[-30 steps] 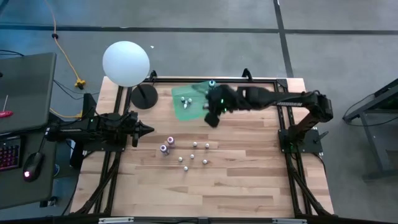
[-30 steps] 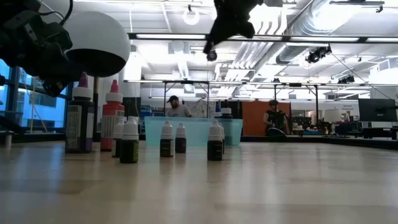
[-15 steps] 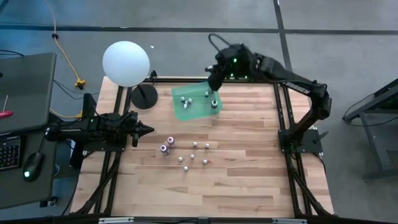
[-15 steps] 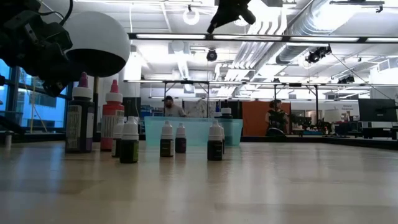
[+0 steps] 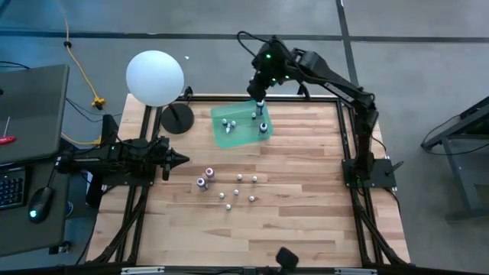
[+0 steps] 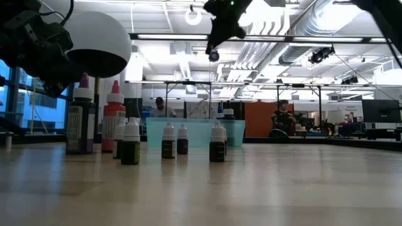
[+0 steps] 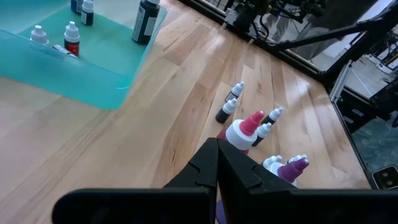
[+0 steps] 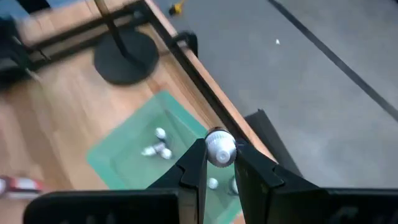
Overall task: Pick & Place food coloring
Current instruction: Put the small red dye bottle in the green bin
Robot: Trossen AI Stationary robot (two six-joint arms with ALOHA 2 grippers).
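Hovering above the desk's far edge over the green tray (image 5: 229,130), the right gripper (image 8: 219,163) had its jaws pinching a white-capped food coloring bottle (image 8: 220,148), left gripper's (image 7: 217,163) jaws pressed together.

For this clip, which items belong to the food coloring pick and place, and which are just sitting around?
Job items:
- small bottle held in the right tool, high over the tray
- green tray with bottles already in it
- loose bottles mid-table
- red-capped bottle near the left tool

Lying about:
- white globe lamp and its black base
- laptop
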